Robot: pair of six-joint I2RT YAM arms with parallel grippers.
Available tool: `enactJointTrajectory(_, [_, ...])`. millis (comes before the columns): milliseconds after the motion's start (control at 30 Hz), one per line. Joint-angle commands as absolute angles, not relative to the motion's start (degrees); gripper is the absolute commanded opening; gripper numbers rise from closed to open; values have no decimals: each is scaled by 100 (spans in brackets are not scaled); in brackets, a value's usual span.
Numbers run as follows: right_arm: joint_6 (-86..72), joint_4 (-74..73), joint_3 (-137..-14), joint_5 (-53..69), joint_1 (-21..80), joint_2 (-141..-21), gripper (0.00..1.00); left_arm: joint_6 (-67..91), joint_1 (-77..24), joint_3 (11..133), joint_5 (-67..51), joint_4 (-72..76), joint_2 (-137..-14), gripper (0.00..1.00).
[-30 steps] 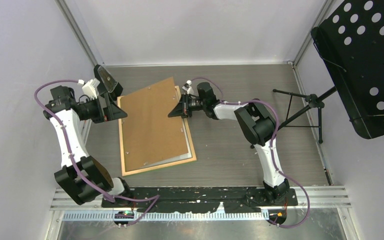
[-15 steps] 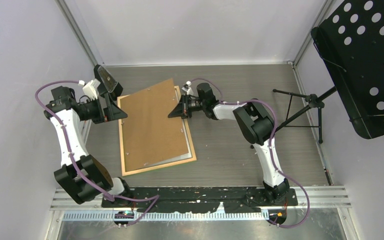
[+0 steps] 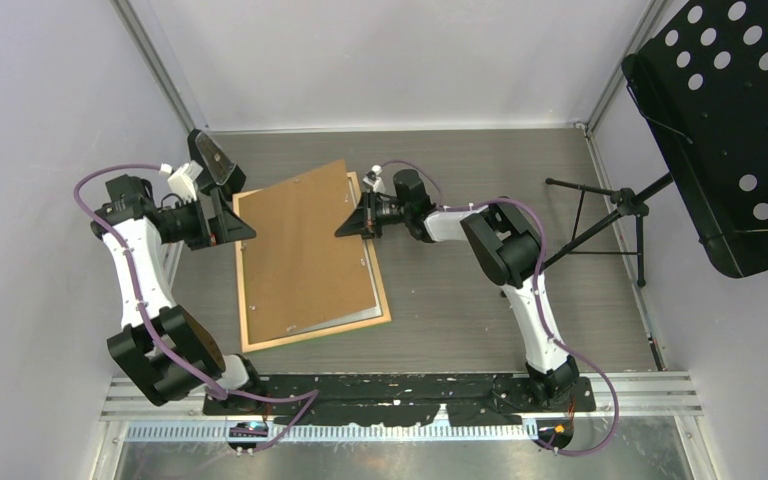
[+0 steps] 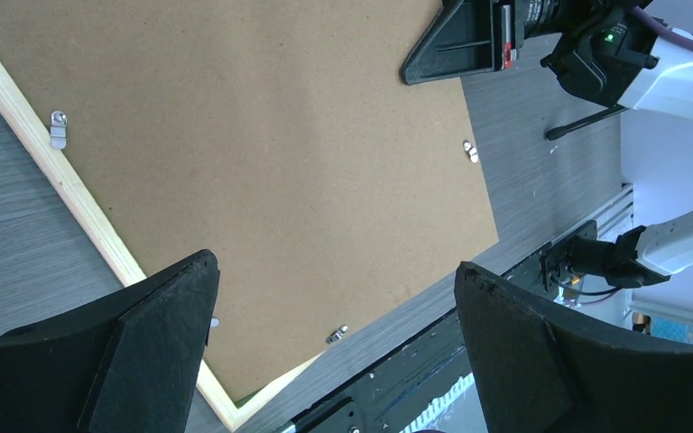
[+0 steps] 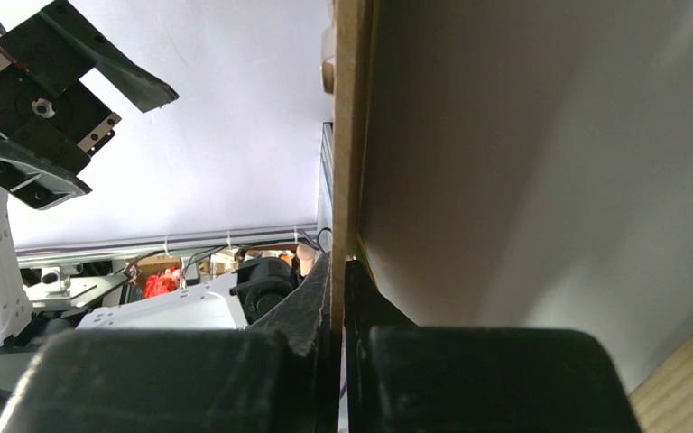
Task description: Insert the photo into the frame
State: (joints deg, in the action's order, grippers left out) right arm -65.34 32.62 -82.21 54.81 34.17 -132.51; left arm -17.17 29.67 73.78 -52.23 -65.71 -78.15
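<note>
Frame lying back-up on the table, backing board pinched midway along one edge

The left gripper point(image 3: 232, 205) hovers with jaws spread wide at the left rail of the light wooden frame point(image 3: 320, 333), which lies flat on the table point(image 3: 460, 300). The brown hardboard backing sheet point(image 3: 305, 250) covers the frame. A pale sheet point(image 3: 355, 317) peeks out beneath it, and I cannot tell whether it is the photo. The right gripper point(image 3: 352, 222) is clamped midway along the board's right edge.

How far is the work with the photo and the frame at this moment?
Done: the frame lies back up; a pale edge inside may be the photo. In hand: the right gripper pinches the backing board, tilted. The left gripper is open. Left: lay board flat, close clips.
</note>
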Motion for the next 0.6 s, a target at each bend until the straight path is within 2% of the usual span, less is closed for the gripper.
enactJointTrajectory(0, [-6736,3953,-8455,5705,3489,-13176,5,-1863,2988,7386,-5209,-6410,-7812,100])
enactJointTrajectory(567, [-6076,3124,-8583,5683,3490,-13246,5,-1881,2986,7304,-5167,-6378,-7840,100])
